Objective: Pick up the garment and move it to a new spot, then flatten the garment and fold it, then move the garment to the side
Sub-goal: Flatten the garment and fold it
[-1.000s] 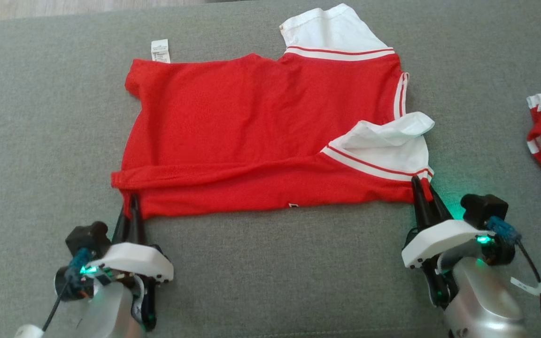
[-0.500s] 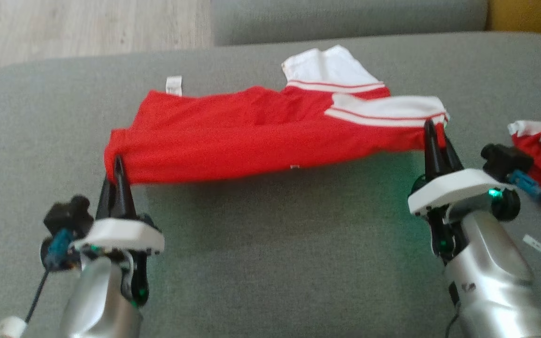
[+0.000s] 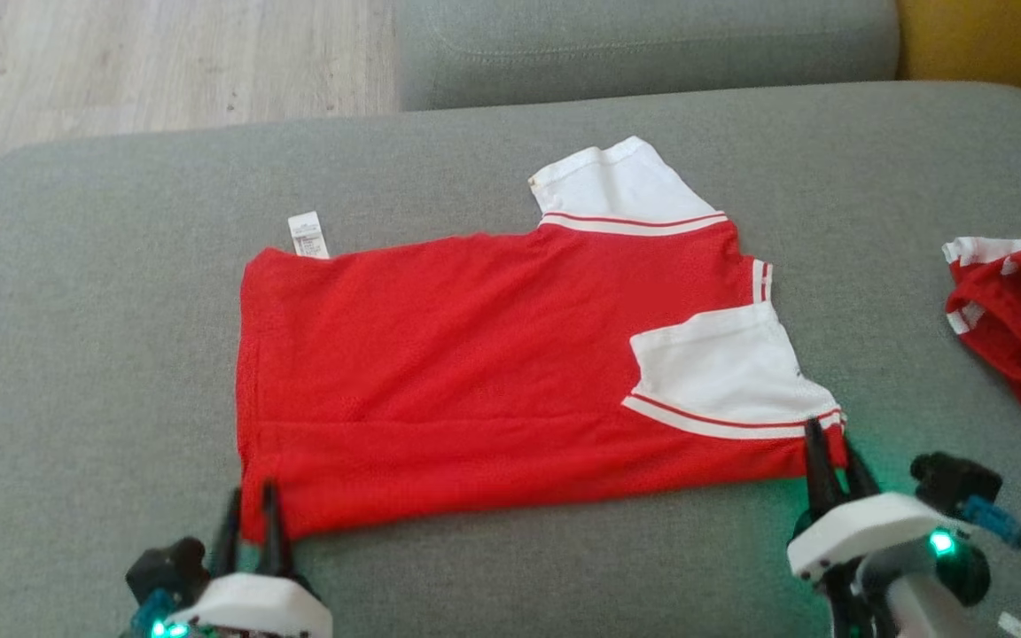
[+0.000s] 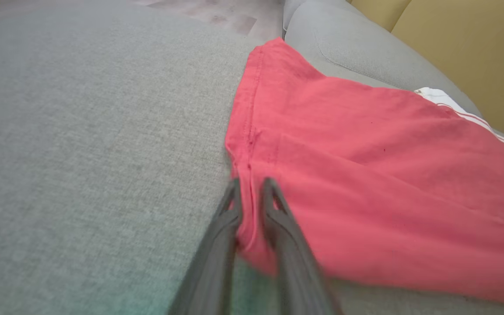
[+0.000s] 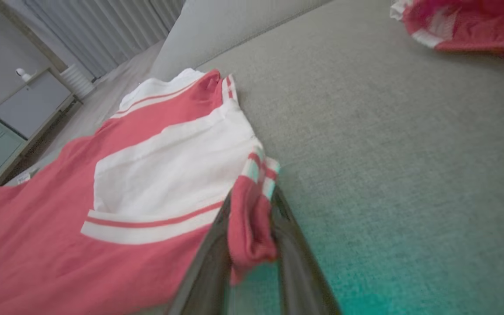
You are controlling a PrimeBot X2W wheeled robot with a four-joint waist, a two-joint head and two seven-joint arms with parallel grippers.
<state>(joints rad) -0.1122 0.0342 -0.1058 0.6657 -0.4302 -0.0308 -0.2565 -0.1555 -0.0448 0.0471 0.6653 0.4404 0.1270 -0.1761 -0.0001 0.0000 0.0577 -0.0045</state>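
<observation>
- Head view: the red garment lies spread out nearly flat on the grey sofa seat, about in the middle of it, with its hem to the robot's left and its sleeves to the right.
- One white sleeve is folded in over the red body; the other white sleeve sticks out at the far edge. A small white label pokes out at the far left corner.
- The left gripper is at the near left corner of the garment, fingers pointing away from the robot, low over the seat. Its wrist view shows the two fingers a little apart with the hem corner lying between them; the jaws are open, not pinched together.
- The right gripper is at the near right corner, by the striped cuff, fingers also pointing forward and slightly tilted. Its wrist view shows the fingers parted, a bunched bit of red cloth sitting loosely in the gap.
- Both forearms come in from the bottom edge, well apart, one at each end of the near edge.
- A second red and white piece of clothing lies crumpled on the seat far to the right, well apart from the garment.
- Beyond the seat are another grey cushion, a pale wooden floor and a yellow sofa cushion.
</observation>
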